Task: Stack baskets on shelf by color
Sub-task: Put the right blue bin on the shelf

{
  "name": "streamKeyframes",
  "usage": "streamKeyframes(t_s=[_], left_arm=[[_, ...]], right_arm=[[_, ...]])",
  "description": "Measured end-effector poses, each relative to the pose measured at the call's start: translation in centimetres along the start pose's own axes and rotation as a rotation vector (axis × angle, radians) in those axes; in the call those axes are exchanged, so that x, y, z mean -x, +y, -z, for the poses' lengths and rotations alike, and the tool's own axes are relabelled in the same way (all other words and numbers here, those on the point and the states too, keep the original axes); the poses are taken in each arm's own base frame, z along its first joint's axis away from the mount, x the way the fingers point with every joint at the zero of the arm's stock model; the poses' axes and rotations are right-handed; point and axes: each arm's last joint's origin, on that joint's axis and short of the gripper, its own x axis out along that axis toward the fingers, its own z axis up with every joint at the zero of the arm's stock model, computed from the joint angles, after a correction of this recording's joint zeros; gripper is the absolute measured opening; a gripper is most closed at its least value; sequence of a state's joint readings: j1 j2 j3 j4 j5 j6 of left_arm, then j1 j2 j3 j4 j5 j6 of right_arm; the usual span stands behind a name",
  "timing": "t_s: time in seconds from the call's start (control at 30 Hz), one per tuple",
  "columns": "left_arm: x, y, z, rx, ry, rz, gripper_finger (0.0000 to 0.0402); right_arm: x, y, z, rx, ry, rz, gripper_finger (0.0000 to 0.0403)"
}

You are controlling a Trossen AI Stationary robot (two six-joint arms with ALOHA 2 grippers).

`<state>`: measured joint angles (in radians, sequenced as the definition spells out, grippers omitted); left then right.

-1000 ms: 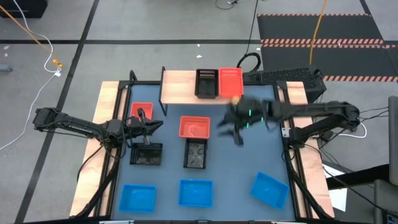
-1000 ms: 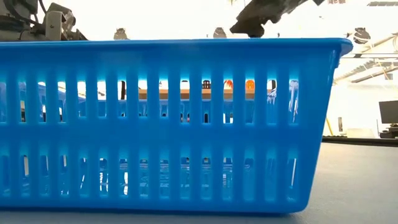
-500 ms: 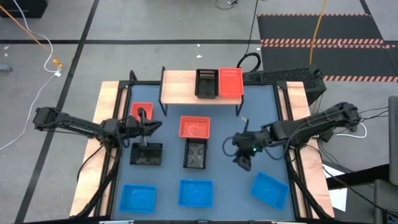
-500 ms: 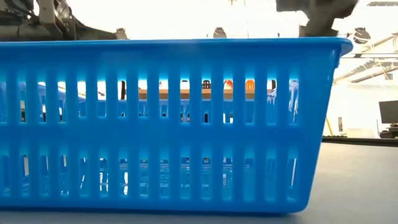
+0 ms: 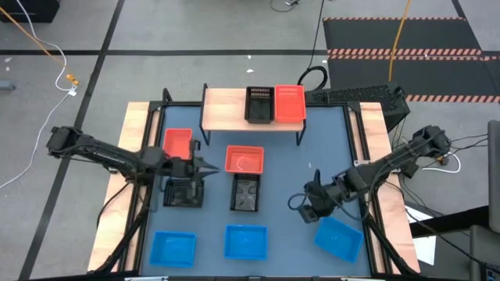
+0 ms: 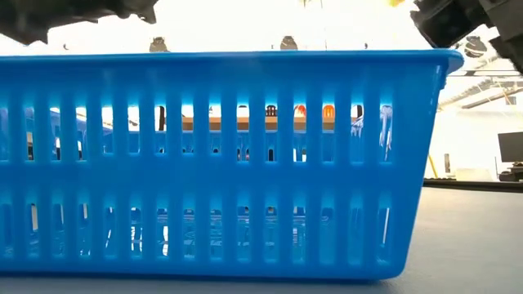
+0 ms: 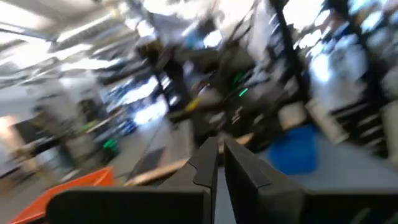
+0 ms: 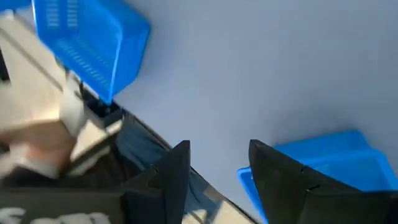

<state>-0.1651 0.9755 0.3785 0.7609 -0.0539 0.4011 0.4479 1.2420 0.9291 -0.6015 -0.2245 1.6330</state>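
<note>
The light-wood shelf [image 5: 226,109] at the far edge carries one black basket [image 5: 259,105] and one red basket [image 5: 290,103] side by side. On the table stand two red baskets [image 5: 178,142] [image 5: 244,159], two black baskets [image 5: 184,193] [image 5: 245,194] and three blue baskets [image 5: 173,247] [image 5: 245,242] [image 5: 338,237]. My left gripper [image 5: 207,169] [image 7: 220,163] is shut and hovers just beyond the left black basket's far rim. My right gripper [image 5: 308,211] [image 8: 217,155] is open, beside the right blue basket's [image 8: 323,162] far-left corner.
In the low view the middle blue basket [image 6: 221,163] fills the picture, hiding most of the table; parts of both arms show above its rim. A wooden frame [image 5: 133,156] borders the tabletop. Bare tabletop lies between the shelf and the right blue basket.
My right gripper has swept from just in front of the shelf toward the table's near edge and now sits beside the right blue basket. My left gripper has shifted a little toward the right and near edge, by the left black basket. No basket has moved.
</note>
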Motion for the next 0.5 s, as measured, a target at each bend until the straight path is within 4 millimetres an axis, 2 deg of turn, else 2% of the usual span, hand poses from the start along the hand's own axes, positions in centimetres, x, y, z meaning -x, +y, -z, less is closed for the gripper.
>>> streamKeyframes(t_s=[0.13, 0.23, 0.4, 0.5], left_arm=[[-2.3, 1.0, 0.7, -0.054, 0.148, -0.122, 0.0031], [-3.3, 1.8, 1.6, -0.073, 0.224, -0.189, 0.0031], [-4.0, 3.1, 2.2, -0.094, 0.263, -0.234, 0.0031], [-4.1, 3.6, 2.3, -0.101, 0.269, -0.254, 0.0031]], right_arm=[[-0.5, -0.7, 1.5, -0.157, -0.056, 0.056, 0.0157], [-1.0, -1.0, 2.8, -0.258, -0.074, 0.076, 0.0157], [-2.3, -1.9, 4.6, -0.396, -0.093, 0.162, 0.0157], [-3.3, -2.1, 5.0, -0.426, -0.106, 0.199, 0.0157]])
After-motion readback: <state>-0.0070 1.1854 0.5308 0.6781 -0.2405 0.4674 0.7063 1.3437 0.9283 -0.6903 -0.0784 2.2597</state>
